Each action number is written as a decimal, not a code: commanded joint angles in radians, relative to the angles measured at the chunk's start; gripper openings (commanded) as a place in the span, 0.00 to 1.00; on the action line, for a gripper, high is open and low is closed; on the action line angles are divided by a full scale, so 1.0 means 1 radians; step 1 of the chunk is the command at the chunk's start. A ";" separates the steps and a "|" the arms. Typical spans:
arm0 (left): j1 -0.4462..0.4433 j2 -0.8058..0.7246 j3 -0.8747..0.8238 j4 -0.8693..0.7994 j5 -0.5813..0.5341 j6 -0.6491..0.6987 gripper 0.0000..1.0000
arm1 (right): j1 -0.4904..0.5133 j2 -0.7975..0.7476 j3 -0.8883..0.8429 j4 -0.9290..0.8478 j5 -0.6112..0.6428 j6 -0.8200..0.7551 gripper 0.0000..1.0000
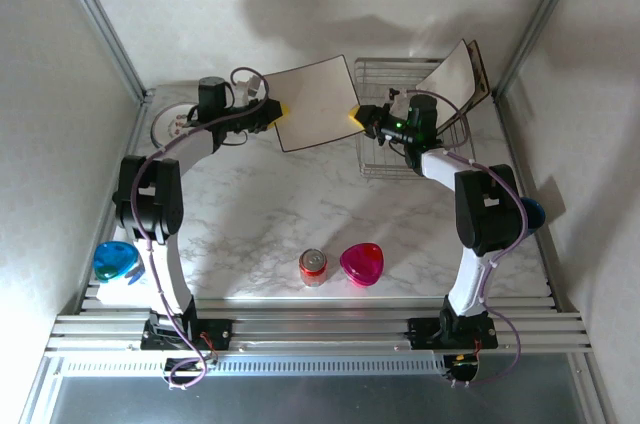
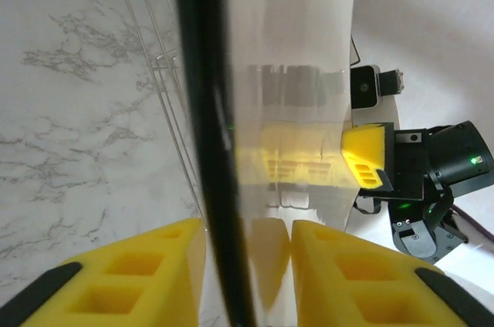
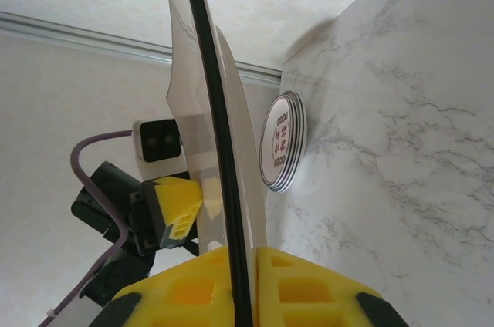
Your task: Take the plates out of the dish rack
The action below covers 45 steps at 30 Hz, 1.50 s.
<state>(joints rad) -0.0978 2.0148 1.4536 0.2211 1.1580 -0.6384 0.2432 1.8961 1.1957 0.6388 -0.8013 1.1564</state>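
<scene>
From my remote station: the left arm (image 1: 160, 194) and right arm (image 1: 480, 204) both rise from their bases at the near edge, bend at the elbow and reach inward toward each other at the far side. The right gripper (image 1: 355, 114) is clamped tight on the right edge of the square plate (image 1: 315, 102), fingers flush against it. The left gripper (image 1: 283, 109) straddles the opposite edge, fingers narrowly apart; I cannot tell whether both press on it.
</scene>
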 commanded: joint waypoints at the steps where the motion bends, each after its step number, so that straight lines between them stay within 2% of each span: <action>1: -0.007 0.007 -0.004 0.056 0.016 -0.009 0.28 | 0.013 -0.025 0.069 0.165 -0.026 -0.003 0.00; 6: -0.004 0.007 0.004 0.052 0.015 -0.010 0.15 | 0.012 -0.031 0.064 0.159 -0.029 -0.006 0.00; 9: -0.004 0.007 0.006 0.051 0.012 -0.011 0.01 | 0.014 -0.031 0.067 0.156 -0.032 -0.007 0.00; 12: -0.003 0.004 0.003 0.050 0.011 -0.010 0.00 | 0.013 -0.025 0.069 0.150 -0.036 -0.007 0.00; 13: -0.003 0.002 0.000 0.053 0.011 -0.010 0.00 | 0.013 -0.022 0.069 0.150 -0.035 -0.005 0.04; 16: -0.003 -0.004 -0.007 0.063 0.008 -0.017 0.00 | 0.013 -0.015 0.070 0.140 -0.033 -0.006 0.36; 20: 0.005 -0.017 -0.024 0.109 0.003 -0.050 0.00 | 0.014 -0.012 0.078 0.115 -0.027 -0.017 0.70; 21: 0.008 -0.022 -0.027 0.118 0.005 -0.062 0.00 | 0.014 -0.012 0.081 0.099 -0.025 -0.026 0.77; 24: 0.015 -0.030 -0.029 0.155 0.012 -0.084 0.00 | 0.014 -0.019 0.089 0.044 -0.016 -0.054 0.87; 26: 0.021 -0.041 -0.029 0.160 0.011 -0.089 0.00 | 0.014 -0.027 0.092 -0.004 -0.002 -0.085 0.98; 30: 0.033 -0.071 -0.029 0.177 0.005 -0.109 0.00 | 0.007 -0.061 0.122 -0.202 0.052 -0.199 0.99; 34: 0.050 -0.105 -0.026 0.179 -0.005 -0.118 0.00 | -0.005 -0.115 0.186 -0.504 0.155 -0.364 0.99; 41: 0.076 -0.167 -0.058 0.233 -0.045 -0.160 0.00 | -0.017 -0.164 0.450 -1.128 0.495 -0.730 0.99; 45: 0.082 -0.206 -0.117 0.317 -0.160 -0.220 0.00 | -0.027 -0.147 0.608 -1.377 0.698 -0.885 0.99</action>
<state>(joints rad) -0.0212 1.9205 1.3396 0.3176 1.0298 -0.7990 0.2268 1.7699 1.7298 -0.4290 -0.3126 0.4603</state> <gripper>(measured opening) 0.107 0.990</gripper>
